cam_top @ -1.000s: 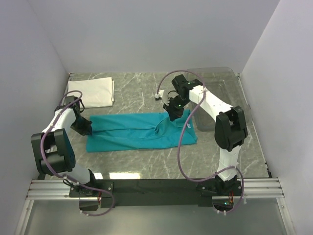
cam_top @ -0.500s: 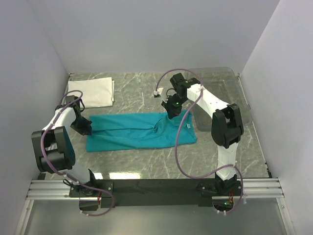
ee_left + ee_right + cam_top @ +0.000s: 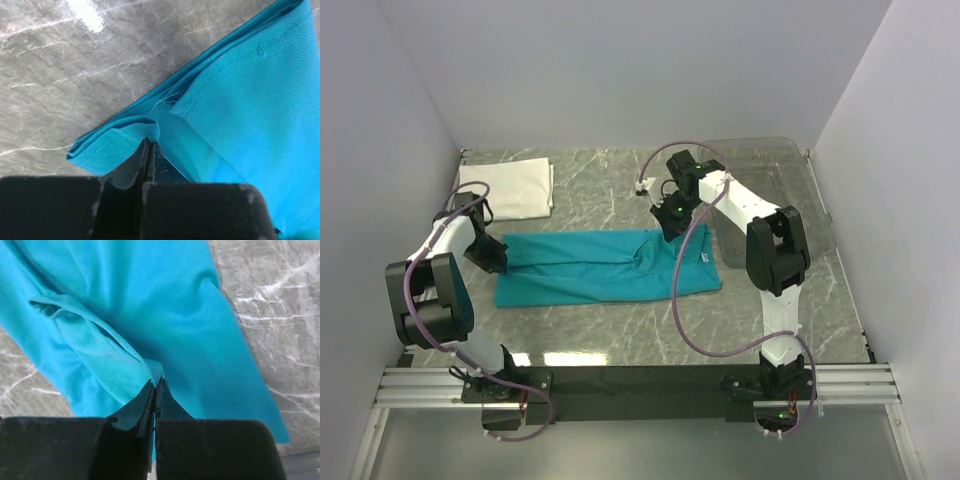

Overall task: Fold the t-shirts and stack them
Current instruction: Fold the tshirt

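Tooling: left gripper, jaws pinched together on a hemmed fold at the left end of the teal shirt. Right gripper, jaws clamped on a raised pleat of the same shirt, near its right end at the far edge.

Teal shirt: fine-mesh knit with stitched hems. It lies as a long band across the middle of the table, layered at the left and wrinkled toward the right.

White shirt: smooth cloth folded to a rectangle in the far left corner, apart from the teal shirt.

Table: grey, marbled, glossy.

Bin: clear plastic, far right.
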Robot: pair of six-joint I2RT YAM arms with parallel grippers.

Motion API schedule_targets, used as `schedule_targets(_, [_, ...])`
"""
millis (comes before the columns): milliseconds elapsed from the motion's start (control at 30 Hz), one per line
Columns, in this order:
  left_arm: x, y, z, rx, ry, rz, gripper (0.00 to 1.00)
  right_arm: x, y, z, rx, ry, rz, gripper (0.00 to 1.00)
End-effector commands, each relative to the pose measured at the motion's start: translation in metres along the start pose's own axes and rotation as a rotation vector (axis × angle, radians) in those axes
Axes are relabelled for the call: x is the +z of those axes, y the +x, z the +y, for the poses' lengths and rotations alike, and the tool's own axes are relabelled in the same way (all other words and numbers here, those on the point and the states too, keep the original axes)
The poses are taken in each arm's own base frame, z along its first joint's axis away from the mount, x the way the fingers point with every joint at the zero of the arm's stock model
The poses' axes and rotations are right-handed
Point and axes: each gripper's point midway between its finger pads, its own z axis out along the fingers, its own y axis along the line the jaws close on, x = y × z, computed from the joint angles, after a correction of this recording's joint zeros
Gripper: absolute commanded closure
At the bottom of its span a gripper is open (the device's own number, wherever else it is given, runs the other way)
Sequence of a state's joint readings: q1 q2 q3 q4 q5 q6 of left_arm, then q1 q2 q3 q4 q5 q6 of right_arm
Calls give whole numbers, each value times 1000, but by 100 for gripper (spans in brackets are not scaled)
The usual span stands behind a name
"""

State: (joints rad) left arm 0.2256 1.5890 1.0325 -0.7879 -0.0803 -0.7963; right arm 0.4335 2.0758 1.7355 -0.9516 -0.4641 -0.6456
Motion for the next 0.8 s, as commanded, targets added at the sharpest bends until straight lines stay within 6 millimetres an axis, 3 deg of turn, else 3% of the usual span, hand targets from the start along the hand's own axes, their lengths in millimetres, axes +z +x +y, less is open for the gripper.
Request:
schedule_targets(0, [-5,-14,-9,19,20,-44,99,-7,-21,-17,33,60,-61,99])
schedule_targets(233, [-6,-15,-10,23,26,-46,99,2,-30,-35,117,125,-92,96])
schedule_targets(767, [-16,-24,-5,-4,4,-104,99,2,-30,-42,131,155,-83,100])
